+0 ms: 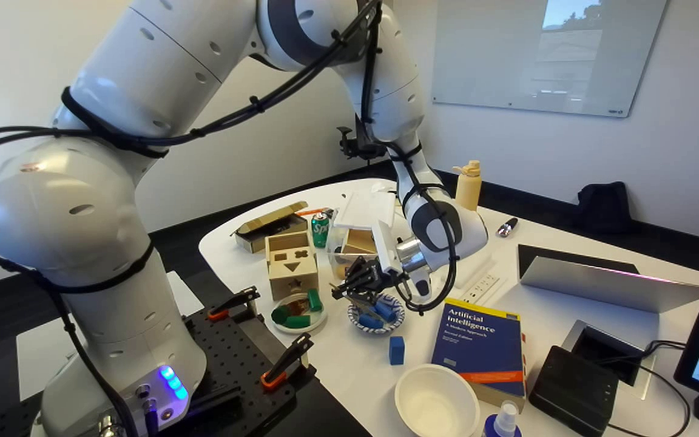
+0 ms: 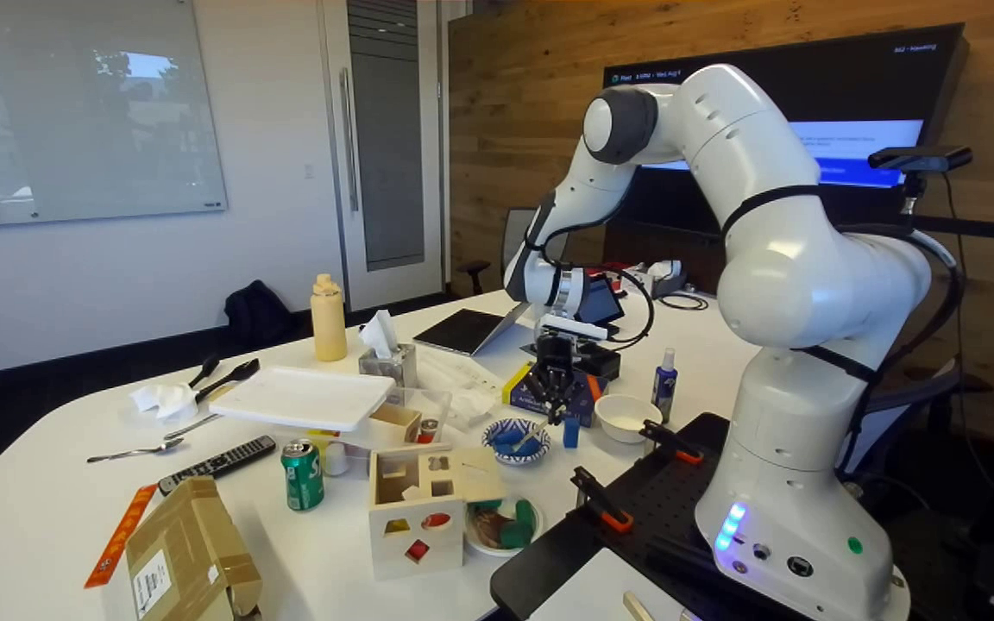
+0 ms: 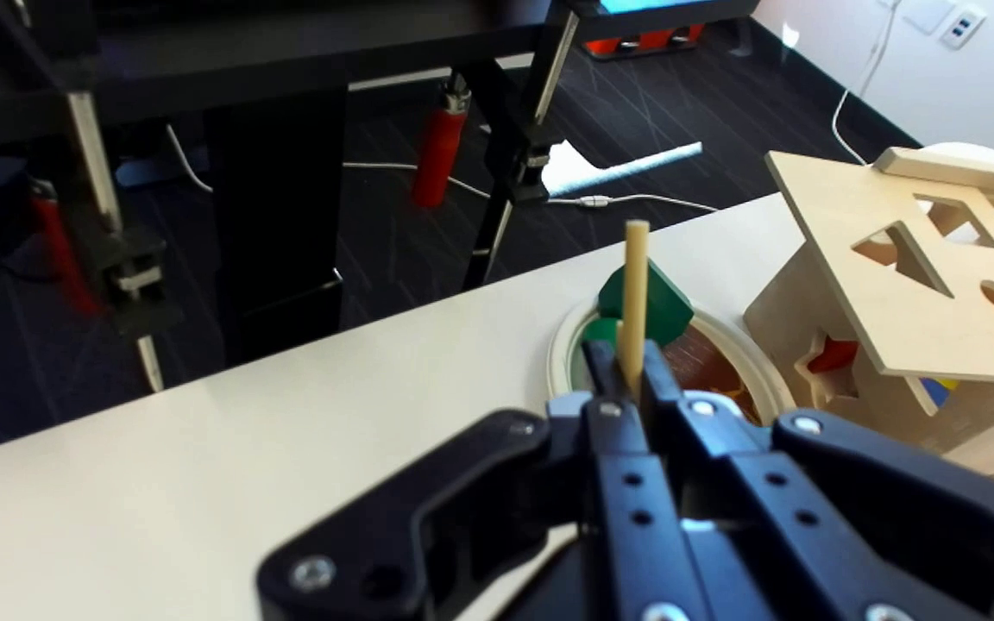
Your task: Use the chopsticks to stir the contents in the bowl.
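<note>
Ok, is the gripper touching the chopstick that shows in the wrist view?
Touching. The wrist view shows the gripper closed on the chopstick: its jaws press in from either side, and the stick's end juts out between them.

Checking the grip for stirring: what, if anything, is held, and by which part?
The black gripper pinches a slim pale wooden chopstick short of its blunt end, which sticks out; whether a second is clamped is unclear.
</note>
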You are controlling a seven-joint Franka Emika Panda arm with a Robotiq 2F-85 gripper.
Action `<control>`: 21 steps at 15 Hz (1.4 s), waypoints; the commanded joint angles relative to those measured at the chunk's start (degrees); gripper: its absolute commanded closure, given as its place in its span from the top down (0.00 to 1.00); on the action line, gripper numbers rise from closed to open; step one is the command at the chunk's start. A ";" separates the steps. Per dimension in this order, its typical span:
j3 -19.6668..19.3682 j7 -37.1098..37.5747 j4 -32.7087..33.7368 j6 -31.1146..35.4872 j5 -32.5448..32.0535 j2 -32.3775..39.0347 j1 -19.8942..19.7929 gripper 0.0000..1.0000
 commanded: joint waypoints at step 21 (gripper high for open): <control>0.13 4.24 2.89 5.44 -17.21 -5.58 9.08 0.02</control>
